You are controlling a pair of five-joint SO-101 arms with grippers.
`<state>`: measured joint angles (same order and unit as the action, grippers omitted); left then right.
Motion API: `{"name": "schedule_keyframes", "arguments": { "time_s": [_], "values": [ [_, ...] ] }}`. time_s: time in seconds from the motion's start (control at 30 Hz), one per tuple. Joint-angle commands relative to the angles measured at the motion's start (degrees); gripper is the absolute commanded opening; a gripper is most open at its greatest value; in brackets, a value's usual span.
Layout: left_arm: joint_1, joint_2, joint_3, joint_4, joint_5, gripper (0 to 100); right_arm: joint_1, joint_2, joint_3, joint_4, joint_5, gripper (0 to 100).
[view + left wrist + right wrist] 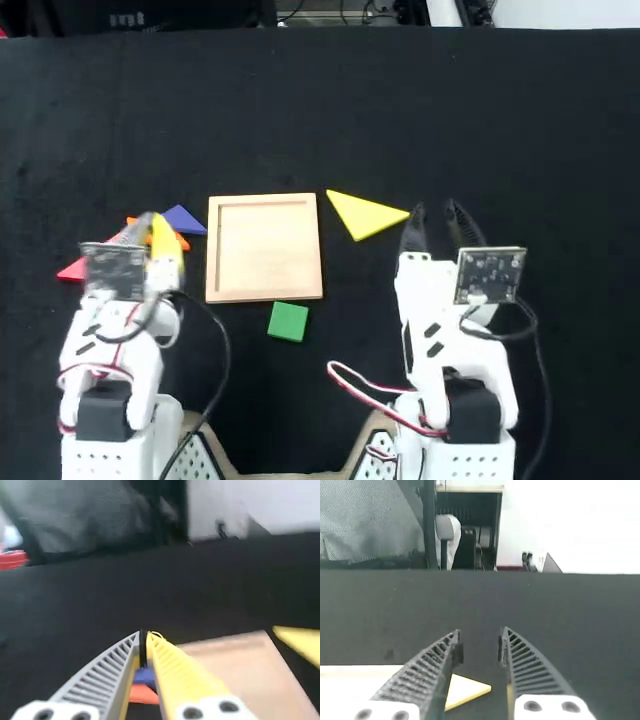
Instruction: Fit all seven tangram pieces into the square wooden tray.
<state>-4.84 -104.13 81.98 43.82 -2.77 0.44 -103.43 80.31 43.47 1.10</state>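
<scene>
The empty square wooden tray lies mid-table. A yellow triangle rests just off the tray's far right corner. A green square sits in front of the tray. Left of the tray are a blue piece, an orange piece and a red piece. My left gripper, with one grey and one yellow finger, is shut above the blue and orange pieces. My right gripper stands open, right of the yellow triangle, holding nothing.
Black cloth covers the whole table. The tray lies beside my left gripper, and its corner shows beside my right gripper. Both arm bases stand at the near edge.
</scene>
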Motion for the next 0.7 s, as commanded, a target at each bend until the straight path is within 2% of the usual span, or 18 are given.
{"name": "schedule_keyframes", "arguments": {
  "time_s": [0.0, 0.13, 0.3, 0.47, 0.57, 0.67],
  "values": [
    [-2.59, 2.81, -6.81, -2.9, 2.73, 3, 0.88, -4.7, -4.97, 0.44, -0.09, 12.8],
    [0.13, 13.98, -16.57, -3.43, 1.58, 3, 0.88, -4.7, -5.41, -2.02, -0.18, 12.8],
    [2.07, 35.43, -37.32, 0.53, 0.44, 3, 0.88, -4.62, -5.23, -6.33, -0.18, 12.8],
    [2.15, 57.41, -61.32, 16.79, 0.44, 3, -4.75, 0.84, -5.23, -10.29, -0.09, 12.8],
    [2.15, 69.27, -75.38, 26.99, 0.35, 3, -8.26, 10.59, -6.02, -15.56, -0.09, 12.8],
    [2.24, 78.33, -87.69, 35.52, 0.18, 3, -8.53, 23.25, -9.27, -18.81, -0.09, 12.8]
  ]
}}
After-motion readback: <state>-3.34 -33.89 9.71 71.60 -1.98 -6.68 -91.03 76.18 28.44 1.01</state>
